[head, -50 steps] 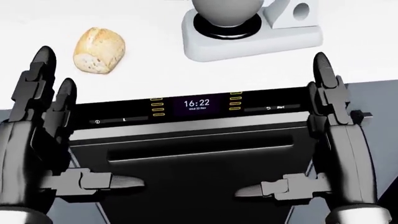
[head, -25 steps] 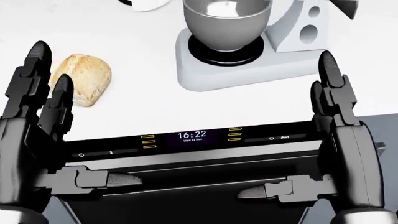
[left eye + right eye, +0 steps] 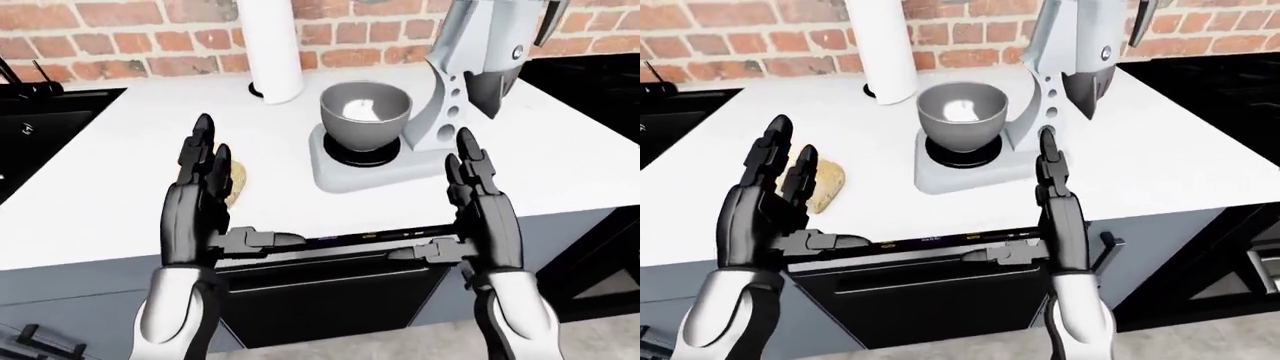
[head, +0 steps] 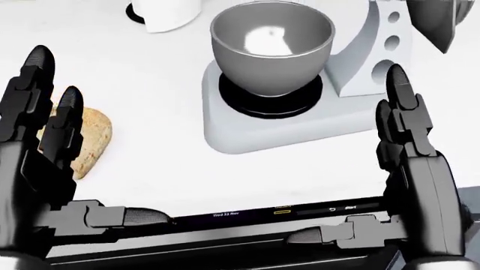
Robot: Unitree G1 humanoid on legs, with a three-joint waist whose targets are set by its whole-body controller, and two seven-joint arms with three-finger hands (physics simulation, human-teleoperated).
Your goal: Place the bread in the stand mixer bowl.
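Observation:
A crusty bread roll [image 3: 827, 184] lies on the white counter [image 3: 1160, 150], left of the stand mixer [image 3: 1060, 67]. In the head view my left fingers [image 4: 63, 126] cover part of the bread [image 4: 94, 140]. The grey mixer bowl [image 4: 272, 42] sits empty on the mixer's base, under the raised head. My left hand [image 4: 94, 169] stands open, palm inward, just in front of the roll. My right hand [image 4: 345, 163] is open too, held upright below and right of the bowl. Neither hand holds anything.
A white paper-towel roll [image 3: 270, 45] stands by the brick wall [image 3: 120, 45] behind the bowl. An oven with a lit control strip [image 4: 247, 214] sits under the counter edge. A black sink [image 3: 40, 127] lies at the left.
The camera has moved: the whole picture slid downward, so the oven front left the head view and the bowl came fully in. Both hands stay open.

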